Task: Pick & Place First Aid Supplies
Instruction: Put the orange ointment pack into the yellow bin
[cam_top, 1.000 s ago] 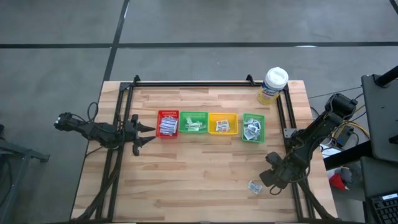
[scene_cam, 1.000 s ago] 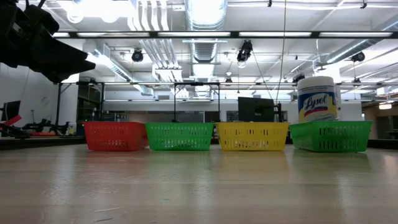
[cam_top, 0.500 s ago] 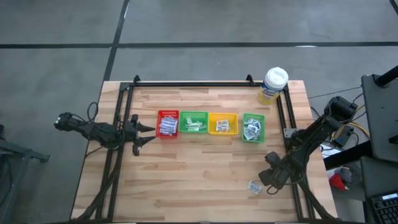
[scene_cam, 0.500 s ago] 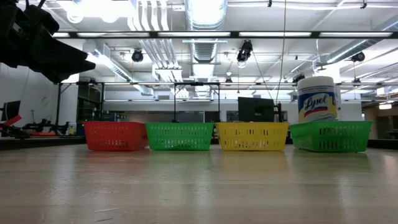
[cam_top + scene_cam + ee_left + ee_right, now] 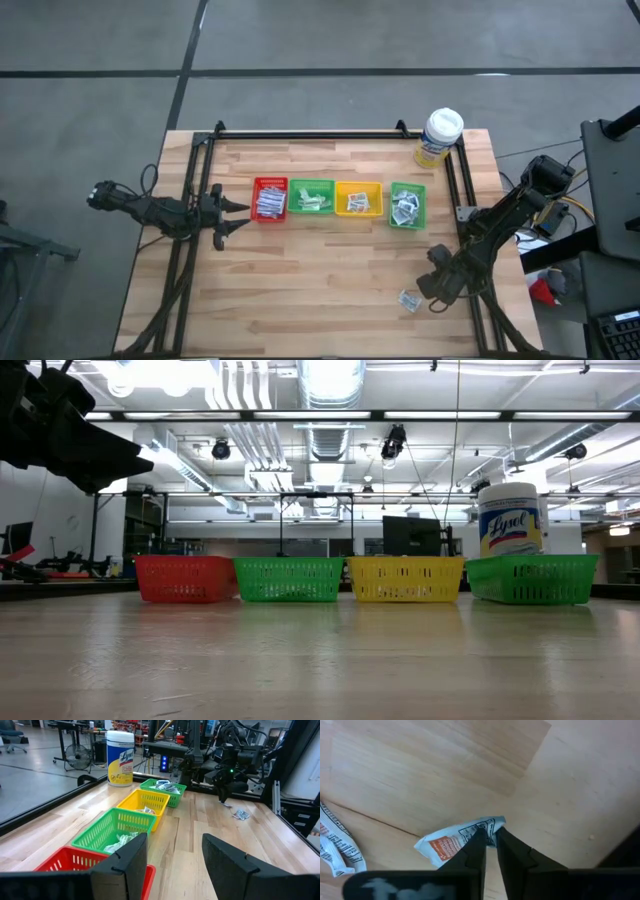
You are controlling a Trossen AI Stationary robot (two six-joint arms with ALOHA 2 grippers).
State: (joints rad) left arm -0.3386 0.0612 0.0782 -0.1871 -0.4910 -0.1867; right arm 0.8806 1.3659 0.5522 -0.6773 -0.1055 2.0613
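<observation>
Seen from above, the right gripper is low over the wooden table, near its front right corner, well in front of the row of trays. In the right wrist view its two dark fingers are pinched almost together on the corner of a small white packet with an orange patch and fine print too small to read; the packet lies flat on the wood, and a second printed packet lies near it. Farther back, four trays stand in a row: the red tray holds white strips, the green tray pale sachets, the yellow tray small packets, the far green tray grey-white squares. Behind that tray stands a white-lidded tub labelled "Lysol". The left gripper waits just left of the red tray, fingers spread apart.
</observation>
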